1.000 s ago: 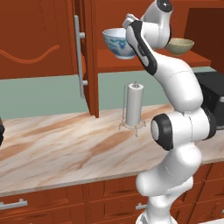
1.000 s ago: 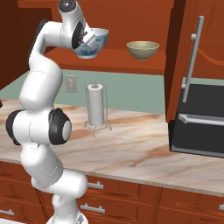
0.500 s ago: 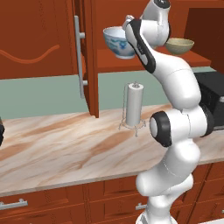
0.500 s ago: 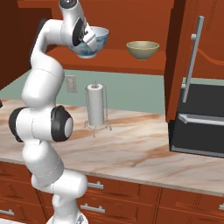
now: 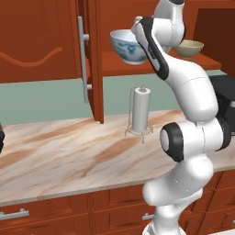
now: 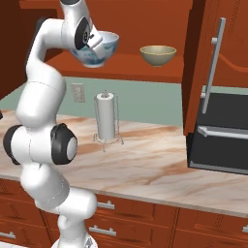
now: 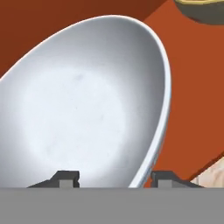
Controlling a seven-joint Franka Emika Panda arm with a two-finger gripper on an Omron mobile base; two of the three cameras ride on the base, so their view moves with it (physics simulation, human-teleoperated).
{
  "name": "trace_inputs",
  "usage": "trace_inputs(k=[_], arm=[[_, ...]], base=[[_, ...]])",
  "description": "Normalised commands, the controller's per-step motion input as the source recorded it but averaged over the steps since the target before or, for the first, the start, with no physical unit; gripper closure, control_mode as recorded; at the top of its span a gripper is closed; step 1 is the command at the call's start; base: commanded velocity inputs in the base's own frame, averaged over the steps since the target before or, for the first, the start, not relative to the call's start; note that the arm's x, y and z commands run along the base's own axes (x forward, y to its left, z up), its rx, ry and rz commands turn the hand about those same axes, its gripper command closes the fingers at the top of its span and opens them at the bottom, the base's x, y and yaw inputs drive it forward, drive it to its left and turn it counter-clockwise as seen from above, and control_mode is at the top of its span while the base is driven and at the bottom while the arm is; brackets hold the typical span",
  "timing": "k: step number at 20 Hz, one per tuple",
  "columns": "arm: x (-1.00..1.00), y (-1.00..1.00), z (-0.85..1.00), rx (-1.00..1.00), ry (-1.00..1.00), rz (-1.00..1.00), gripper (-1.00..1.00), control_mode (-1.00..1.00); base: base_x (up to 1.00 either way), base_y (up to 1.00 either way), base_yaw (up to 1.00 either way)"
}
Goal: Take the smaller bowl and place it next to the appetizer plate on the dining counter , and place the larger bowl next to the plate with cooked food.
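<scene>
Jaws closed in since earlier, now at larger bowl (image 7: 87, 105) rim, one finger each side, whether they press it unclear; next carry it clear of the cabinet.

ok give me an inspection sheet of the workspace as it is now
surface: marble counter, bare apart from the paper towel holder.
job's things: larger bowl at the gripper and smaller bowl on the open cabinet shelf, apart from each other.
clutter: nothing seen.
grippers: hand at the larger bowl, its rim running between the fingertips, one inside and one outside; whether they press it is unclear.
cables: nothing seen.
surroundings: cabinet doors open, wall outlet, dark appliance on the counter, drawers below.
</scene>
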Motion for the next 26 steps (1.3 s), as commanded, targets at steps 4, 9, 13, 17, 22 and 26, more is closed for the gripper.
trace_inputs(k=[4, 9, 13, 17, 22, 26], arm=[[-1.00, -0.29, -0.28, 0.00, 0.00, 0.00, 1.00, -1.00], [-1.00, -0.46, -0.08, 0.00, -0.01, 0.00, 1.00, -1.00], [-1.00, -0.14, 0.00, -0.02, -0.01, 0.00, 1.00, -1.00], [-0.99, 0.00, 0.00, -0.05, 0.02, 0.00, 1.00, -1.00], [-0.98, 0.00, 0.00, -0.06, 0.07, 0.00, 1.00, -1.00], [-0.67, 0.00, 0.00, -0.03, 0.05, -0.01, 1.00, 1.00]], base=[[0.00, 0.00, 0.00], [0.00, 0.00, 0.00], [0.00, 0.00, 0.00], [0.00, 0.00, 0.00], [0.00, 0.00, 0.00], [-0.21, 0.00, 0.00]])
